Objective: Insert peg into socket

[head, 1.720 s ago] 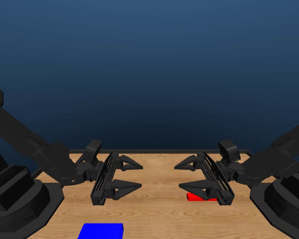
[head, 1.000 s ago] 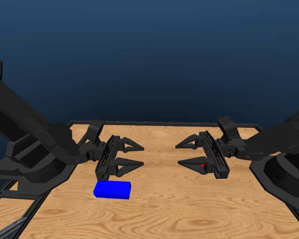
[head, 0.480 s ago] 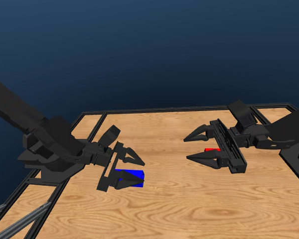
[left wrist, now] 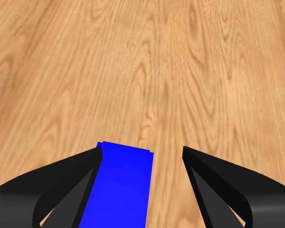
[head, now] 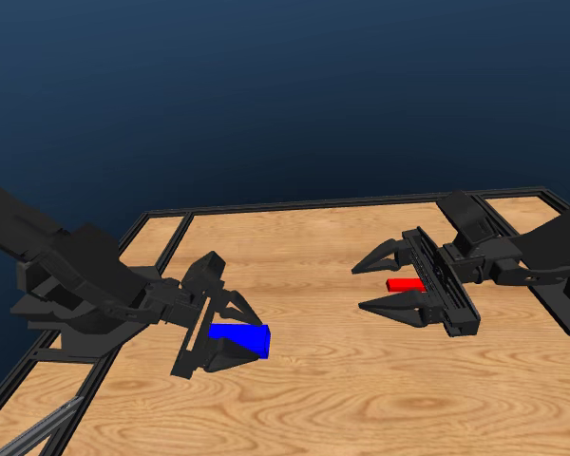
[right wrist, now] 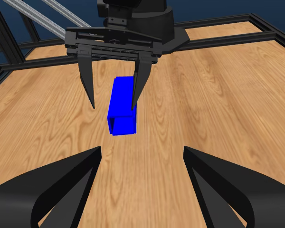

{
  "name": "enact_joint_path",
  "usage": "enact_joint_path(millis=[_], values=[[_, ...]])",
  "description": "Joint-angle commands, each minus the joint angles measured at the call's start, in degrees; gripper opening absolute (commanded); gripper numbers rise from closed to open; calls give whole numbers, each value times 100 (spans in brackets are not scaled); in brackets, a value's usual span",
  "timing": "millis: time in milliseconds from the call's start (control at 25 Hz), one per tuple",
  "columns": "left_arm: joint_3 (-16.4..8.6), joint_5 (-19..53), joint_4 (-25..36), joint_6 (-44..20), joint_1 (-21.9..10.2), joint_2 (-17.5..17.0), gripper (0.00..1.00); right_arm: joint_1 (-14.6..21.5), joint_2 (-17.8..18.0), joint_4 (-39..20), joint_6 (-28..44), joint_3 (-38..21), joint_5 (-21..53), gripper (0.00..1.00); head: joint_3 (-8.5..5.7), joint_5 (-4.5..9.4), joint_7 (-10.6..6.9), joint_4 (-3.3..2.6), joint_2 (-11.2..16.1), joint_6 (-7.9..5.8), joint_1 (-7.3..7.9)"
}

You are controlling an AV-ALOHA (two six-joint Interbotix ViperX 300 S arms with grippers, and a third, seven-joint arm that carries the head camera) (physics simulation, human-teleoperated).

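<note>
Wood grain fills the lower part of the head view, where the counter (head: 361, 380) carries both task things. My left gripper (head: 230, 332) is low over the socket (head: 239, 338), its jaws spread apart with the blue block between them, one jaw crossing in front of it. Across the counter, well apart from that, my right gripper (head: 385, 281) is also spread wide, and the peg (head: 405, 284) shows as a small red bar between its two jaws, lying on the wood. From my left wrist, the socket (left wrist: 119, 187) lies on the wood, hard against one jaw, with a clear gap of bare counter before the other jaw; whether the near jaw touches it I cannot tell. From my right wrist, my own jaws stand wide over bare wood, and opposite I see the left gripper (right wrist: 113, 102) straddling the socket (right wrist: 122, 105), whose hollow end faces this camera.
</note>
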Motion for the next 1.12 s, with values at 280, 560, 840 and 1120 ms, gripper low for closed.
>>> enact_joint_path(millis=[280, 560, 840, 1120], values=[[-12, 587, 416, -783, 209, 657, 100, -46, -75, 112, 247, 297, -406, 100, -234, -23, -127, -1, 200, 23, -6], [-44, 766, 755, -1281, 122, 766, 0, -302, -264, 68, 382, 651, -403, 100, -318, -19, -245, -44, 300, -35, -104], [-245, 1060, 1055, -1178, 319, 497, 0, -613, -496, 126, 204, 910, 244, 100, -401, -167, -424, -98, 401, -113, -222], [-794, 1865, 1555, -960, 637, -247, 0, -1046, -599, 162, 233, 1544, 651, 100, -519, -336, -675, -203, 557, -286, -479]])
